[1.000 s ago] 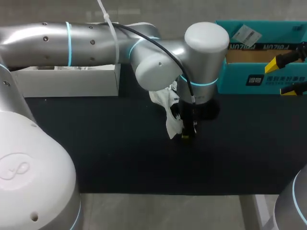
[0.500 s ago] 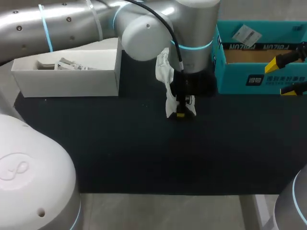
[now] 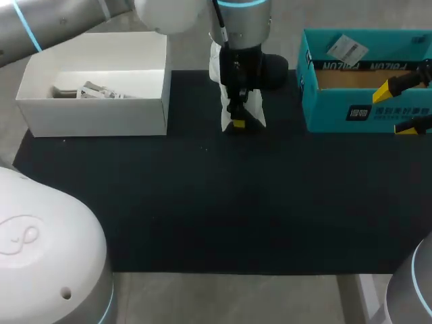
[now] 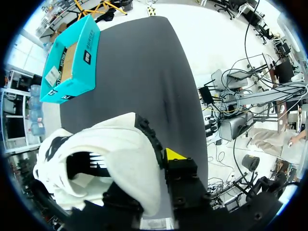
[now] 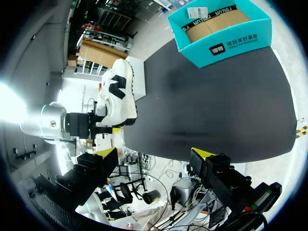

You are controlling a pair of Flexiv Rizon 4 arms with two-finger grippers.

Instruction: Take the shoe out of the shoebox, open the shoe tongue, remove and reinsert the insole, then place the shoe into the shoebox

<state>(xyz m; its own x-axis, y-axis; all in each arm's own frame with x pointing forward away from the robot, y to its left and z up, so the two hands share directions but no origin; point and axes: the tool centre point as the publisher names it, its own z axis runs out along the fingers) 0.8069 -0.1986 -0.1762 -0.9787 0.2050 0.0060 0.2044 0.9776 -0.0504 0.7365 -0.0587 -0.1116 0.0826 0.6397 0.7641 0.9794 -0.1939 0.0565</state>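
Shoe (image 5: 118, 94) pinched aloft in left gripper (image 3: 236, 121), whole side profile only in right wrist view; right gripper (image 5: 154, 156) spread wide.

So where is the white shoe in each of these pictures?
Head view: white shoe, top middle, in the left hand, between the white box and the teal box.
Left wrist view: close up, gripped by this hand.
Right wrist view: far ahead, held by the other arm.
Shared landmark: the teal box.
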